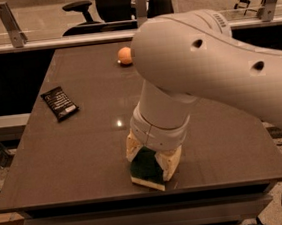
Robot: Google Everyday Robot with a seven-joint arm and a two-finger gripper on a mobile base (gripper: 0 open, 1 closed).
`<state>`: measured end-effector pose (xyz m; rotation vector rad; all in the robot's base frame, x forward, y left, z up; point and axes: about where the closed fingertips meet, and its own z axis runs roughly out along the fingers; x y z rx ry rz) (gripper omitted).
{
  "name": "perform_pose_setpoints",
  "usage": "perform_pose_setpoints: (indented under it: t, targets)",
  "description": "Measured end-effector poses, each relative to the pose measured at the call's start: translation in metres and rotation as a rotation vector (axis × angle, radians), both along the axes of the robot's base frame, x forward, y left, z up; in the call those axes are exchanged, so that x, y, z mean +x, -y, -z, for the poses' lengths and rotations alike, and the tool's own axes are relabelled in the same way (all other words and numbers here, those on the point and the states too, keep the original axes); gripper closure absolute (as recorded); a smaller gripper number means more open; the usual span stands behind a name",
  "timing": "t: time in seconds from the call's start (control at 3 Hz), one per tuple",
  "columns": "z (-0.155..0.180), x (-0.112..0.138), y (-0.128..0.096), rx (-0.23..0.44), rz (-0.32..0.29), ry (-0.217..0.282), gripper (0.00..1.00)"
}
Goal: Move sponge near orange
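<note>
Camera view, end effector (152, 157) gripping green-topped sponge (146, 167)

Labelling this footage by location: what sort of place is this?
Probably an office or lab: a dark table, an office chair behind a glass rail. The gripper sits over the sponge at the table's front edge.

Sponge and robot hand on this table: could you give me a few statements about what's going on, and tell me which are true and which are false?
1. The hand is down at the sponge, near the front edge of the table. True.
2. The orange lies right next to the sponge. False: it sits at the far side of the table, well apart.
3. A black packet lies on the table. True.
4. The hand is spread wide above the sponge. False: its fingers press the sponge's two sides.
</note>
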<state>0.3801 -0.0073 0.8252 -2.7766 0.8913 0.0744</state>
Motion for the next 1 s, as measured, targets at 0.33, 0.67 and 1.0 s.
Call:
perform_pose_setpoints:
  t: [0.33,0.67,1.0]
  targets:
    - [-0.003,0.0,0.0,0.0,0.0,0.0,0.88]
    - [-0.0038,-0.0005,-0.0005,0.0,-0.001,0.002,1.0]
    - [-0.0038,-0.0005,-0.0005,0.0,-0.001,0.003,1.0]
